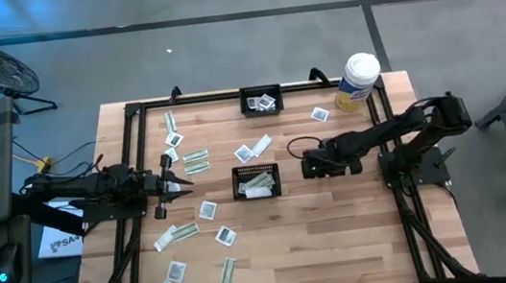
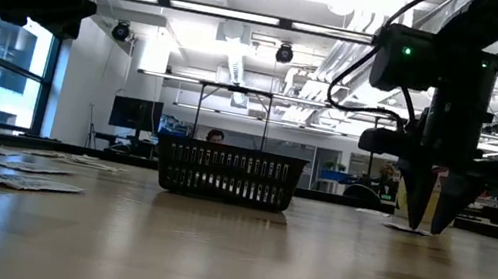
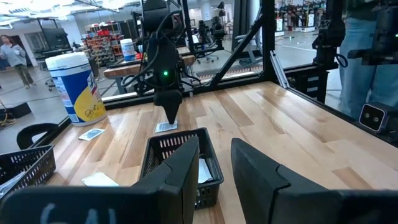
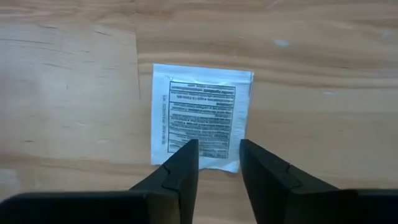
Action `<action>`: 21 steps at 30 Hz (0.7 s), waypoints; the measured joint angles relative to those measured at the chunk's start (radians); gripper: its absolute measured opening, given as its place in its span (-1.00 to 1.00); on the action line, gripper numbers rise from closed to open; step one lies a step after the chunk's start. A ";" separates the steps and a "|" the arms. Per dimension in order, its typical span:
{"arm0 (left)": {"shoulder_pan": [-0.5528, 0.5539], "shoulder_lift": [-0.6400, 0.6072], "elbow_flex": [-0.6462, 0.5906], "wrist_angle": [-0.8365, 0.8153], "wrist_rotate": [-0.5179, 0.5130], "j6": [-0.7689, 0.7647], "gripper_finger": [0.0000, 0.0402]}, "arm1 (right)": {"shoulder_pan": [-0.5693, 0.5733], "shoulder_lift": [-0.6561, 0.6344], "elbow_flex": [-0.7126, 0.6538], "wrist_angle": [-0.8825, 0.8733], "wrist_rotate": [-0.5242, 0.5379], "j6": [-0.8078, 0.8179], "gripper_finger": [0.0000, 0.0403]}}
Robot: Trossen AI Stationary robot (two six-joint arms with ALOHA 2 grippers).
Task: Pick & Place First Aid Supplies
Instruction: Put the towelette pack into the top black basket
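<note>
From above, the square packet [image 4: 200, 116] under the right claw [image 4: 219, 163] is hidden by the arm. It lies flat on the counter [image 1: 342, 237], white with small dark print which I cannot read. The right claw stands just over its edge, fingers apart, holding nothing. The left claw [image 1: 179, 182] hovers near strips, slightly apart, empty.

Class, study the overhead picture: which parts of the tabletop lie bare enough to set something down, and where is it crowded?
Bare wood: the near right corner, below the right hand. Crowded: the left half, strewn with packets around the left hand.
</note>
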 joint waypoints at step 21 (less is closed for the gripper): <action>0.000 0.000 0.000 0.000 0.000 0.000 -0.54 | 0.003 0.043 0.004 -0.009 -0.045 0.054 -0.57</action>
